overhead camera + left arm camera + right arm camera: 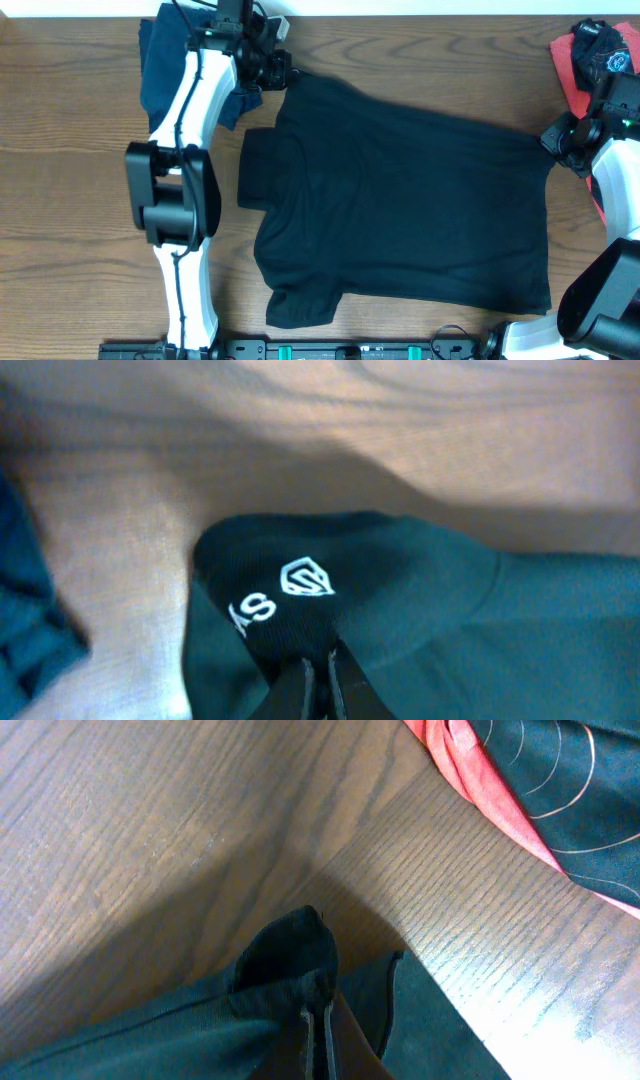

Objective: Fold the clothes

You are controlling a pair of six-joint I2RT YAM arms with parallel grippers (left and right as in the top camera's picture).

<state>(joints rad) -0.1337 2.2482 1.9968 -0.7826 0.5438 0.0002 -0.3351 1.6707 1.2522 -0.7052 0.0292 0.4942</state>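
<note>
Black T-shirt point(400, 200): it lies spread out and mostly flat across the middle of the wooden worktop point(60, 200), with some creasing along its left side.

Left end effector point(322, 685): closed, gripping a fold of the black T-shirt at the shirt's far left corner. The pinched cloth rises into a small hump. The hump carries a white logo point(307, 577) and white lettering point(255, 610) that I can read only in part.

Right end effector point(318, 1040): closed, gripping the black T-shirt at the shirt's far right corner. The cloth stands up in a peak just ahead of my fingers, and the hem beside it is lifted off the wood.

Navy shirt point(160, 55): it lies bunched just left of the black T-shirt's far left corner, partly under my left arm. I cannot tell whether the two fabrics touch.

Red and black garment point(580, 60): it lies crumpled beyond the black T-shirt's far right corner. Bare wood separates it from that corner. Its black part bears thin pale curved lines.
</note>
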